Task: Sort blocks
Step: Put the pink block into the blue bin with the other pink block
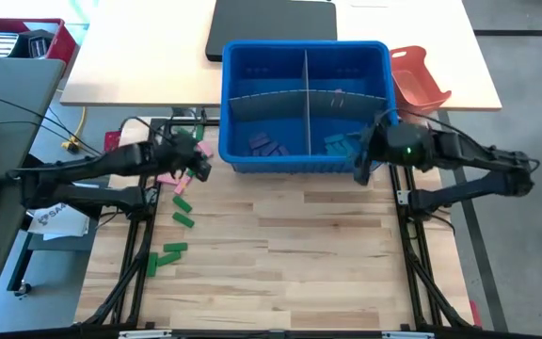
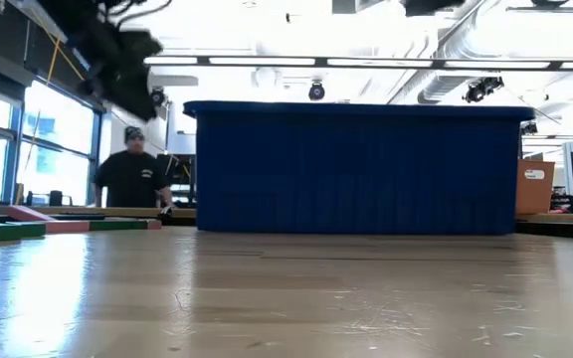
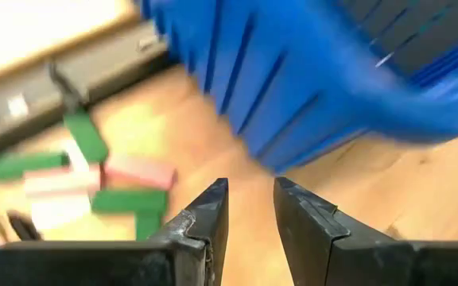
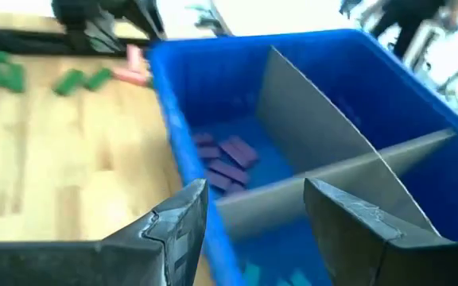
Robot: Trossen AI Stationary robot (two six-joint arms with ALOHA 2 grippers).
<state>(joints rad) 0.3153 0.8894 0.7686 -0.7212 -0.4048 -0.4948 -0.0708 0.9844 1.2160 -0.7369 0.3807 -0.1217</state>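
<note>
A blue bin (image 1: 306, 105) stands at the table's far middle, split by a grey divider (image 1: 306, 94). Purple blocks (image 4: 227, 159) lie in its near-left compartment and teal-blue blocks (image 1: 339, 143) in its near-right one. Green blocks (image 1: 183, 202) and pink blocks (image 3: 139, 170) lie flat on the wood to the bin's left. My left gripper (image 3: 250, 187) hovers open by the bin's near-left corner, above the pink and green blocks (image 1: 194, 168), nothing between its fingers. My right gripper (image 4: 254, 191) stands partly open above the bin's near-right corner (image 1: 365, 165), holding nothing.
An orange-red tray (image 1: 420, 75) lies right of the bin and a black slab (image 1: 271, 28) behind it. More green blocks (image 1: 174, 249) lie toward the near left. Bare wood spreads in front of the bin. A person (image 2: 132, 174) stands beyond the table.
</note>
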